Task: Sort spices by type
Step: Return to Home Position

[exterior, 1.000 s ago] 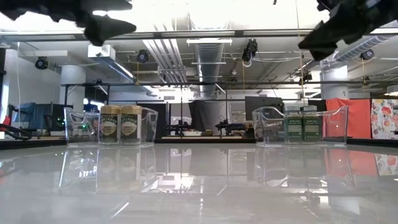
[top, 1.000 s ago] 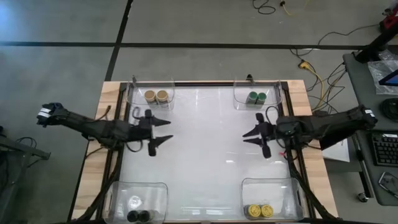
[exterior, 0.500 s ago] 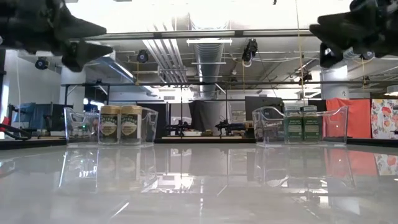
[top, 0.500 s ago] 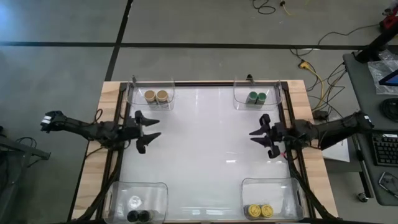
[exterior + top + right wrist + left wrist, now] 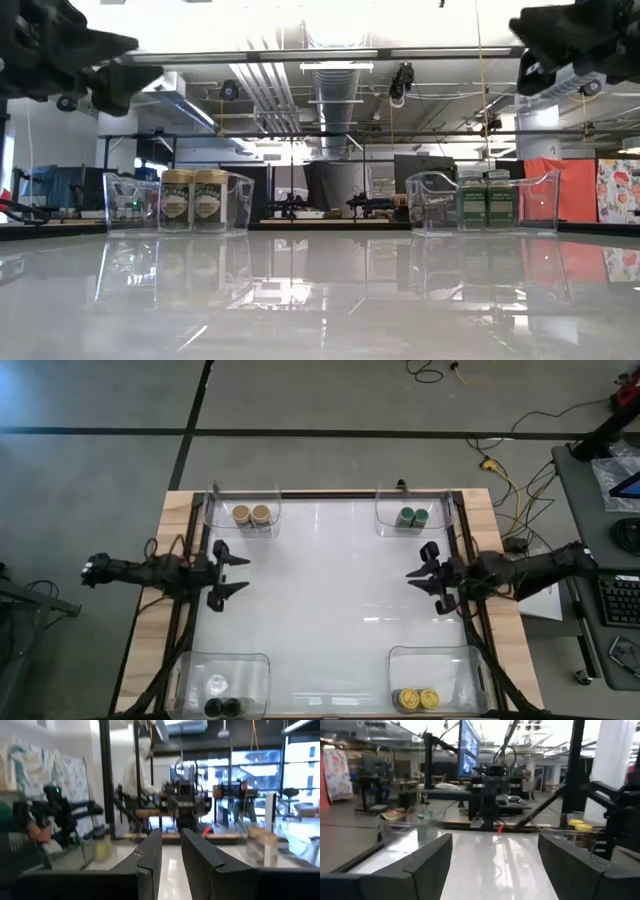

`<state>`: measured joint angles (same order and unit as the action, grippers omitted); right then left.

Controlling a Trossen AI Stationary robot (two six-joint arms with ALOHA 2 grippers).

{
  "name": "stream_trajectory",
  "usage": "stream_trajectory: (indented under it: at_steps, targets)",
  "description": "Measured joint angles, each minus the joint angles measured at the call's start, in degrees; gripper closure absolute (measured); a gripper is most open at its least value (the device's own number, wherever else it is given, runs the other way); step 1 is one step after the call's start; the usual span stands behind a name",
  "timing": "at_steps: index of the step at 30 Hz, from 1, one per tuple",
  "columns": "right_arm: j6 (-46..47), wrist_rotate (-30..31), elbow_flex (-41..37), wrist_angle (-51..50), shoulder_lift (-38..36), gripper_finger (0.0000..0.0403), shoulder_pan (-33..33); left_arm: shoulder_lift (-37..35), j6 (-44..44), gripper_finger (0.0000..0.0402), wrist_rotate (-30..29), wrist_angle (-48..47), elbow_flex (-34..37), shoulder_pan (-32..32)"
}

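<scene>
Spice jars look fully sorted from above: tan pair [image 5: 252, 515], green pair [image 5: 412, 516], black pair [image 5: 225, 707] and yellow pair [image 5: 417, 700] each share a corner bin [image 5: 212, 510]; left pincer [image 5: 238, 573] and right pincer [image 5: 415, 574] hang empty by the counter [image 5: 330, 610] edges. At counter level both ride high; the wrist views show left fingers [image 5: 427, 865] spread wide and right fingers [image 5: 150, 855] narrowly parted. Only parking the arms seems left.

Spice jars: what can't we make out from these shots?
- The black jars: close to the high view's bottom edge. The pale spot beside them in their bin may be glare or an object.
- The black jars and yellow jars: outside the low view, which shows only the tan jars and green jars.
- Jar labels: too small to read in any view.
</scene>
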<state>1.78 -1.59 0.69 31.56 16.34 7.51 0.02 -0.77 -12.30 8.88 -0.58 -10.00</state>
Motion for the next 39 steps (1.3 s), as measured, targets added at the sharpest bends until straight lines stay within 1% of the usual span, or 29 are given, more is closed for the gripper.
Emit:
stream_trajectory:
  at_steps: [1,3,6,10,14,20,25,31,39]
  targets:
    - [0.3,0.0,0.0,0.0,-0.8,0.034,0.0,0.2,-0.6,0.0123,0.6,-0.3,0.0,0.5]
    - [0.5,0.0,0.0,-1.1,-2.8,0.0338,0.0,0.3,-2.3,0.0123,4.3,-1.9,0.0,1.2]
    - [1.9,0.0,0.0,-6.8,-6.1,0.0333,0.0,-0.1,-4.1,0.0122,9.9,-6.3,0.0,1.3]
    - [5.2,-0.3,0.0,-16.8,-11.9,0.0325,0.0,1.0,-5.3,0.0122,11.3,-7.6,0.0,1.3]
    - [5.6,0.8,-0.1,-21.0,-16.3,0.0318,0.0,1.8,-5.3,0.0122,11.3,-7.7,0.0,1.2]
    - [3.5,1.7,-0.1,-24.5,-15.9,0.0314,0.0,3.1,-5.3,0.0122,11.3,-8.7,-0.7,1.2]
    - [0.9,1.8,-0.1,-23.1,-16.0,0.0325,0.0,4.1,-5.3,0.0122,11.3,-8.2,-1.5,1.2]
    - [6.1,1.6,-0.1,-25.6,-14.9,0.0338,0.0,4.3,-5.3,0.0122,11.3,-8.3,-1.5,1.2]
    - [5.7,1.6,-0.1,-25.6,-14.0,0.0329,0.0,4.5,-5.3,0.0122,11.3,-8.1,-1.5,1.2]
